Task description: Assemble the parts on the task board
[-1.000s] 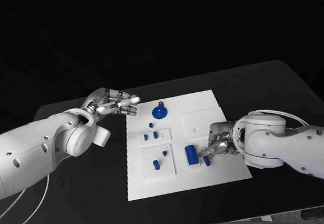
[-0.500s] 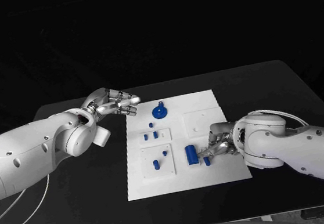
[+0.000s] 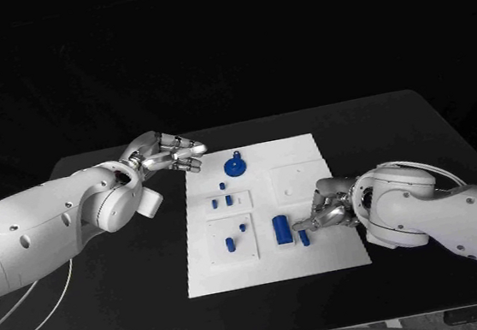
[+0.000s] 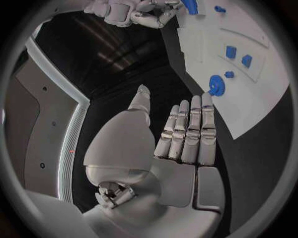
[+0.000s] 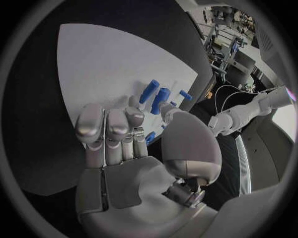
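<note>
White task board point(image 3: 317, 255) lies mid black table point(image 3: 433, 131), long side running away from the robot.

Left hand point(image 3: 168, 154) hangs over the table just off the board's far-left corner, not touching board or parts. Fingers out straight and side by side, thumb apart, nothing in it; left wrist view shows the same flat open palm point(image 4: 180, 144) w/ the board beyond the fingertips.

Right hand point(image 3: 331, 211) is low over the board's right half, near edge side. Fingers curled in toward the thumb, tips down at a small blue peg point(image 3: 305, 238) lying on the board. In the right wrist view a small blue piece point(image 5: 150, 137) sits right at the curled fingertips point(image 5: 133, 116), thumb beside it. No pinch on the peg, but contact is partly hidden, so can't tell for sure if it's touched.

Parts on the board:
- blue cylinder point(image 3: 281, 228), upright-looking, just left of the right hand, beside the peg.
- round blue disc w/ a stem point(image 3: 235, 165) near the far edge, close to the left hand but apart from it.
- two small blue blocks point(image 3: 222, 201) on a raised white square mid-left; a tiny blue bit point(image 3: 222, 185) just beyond them.
- two small blue pegs point(image 3: 231, 242) on the nearer raised square, left of the cylinder.
</note>
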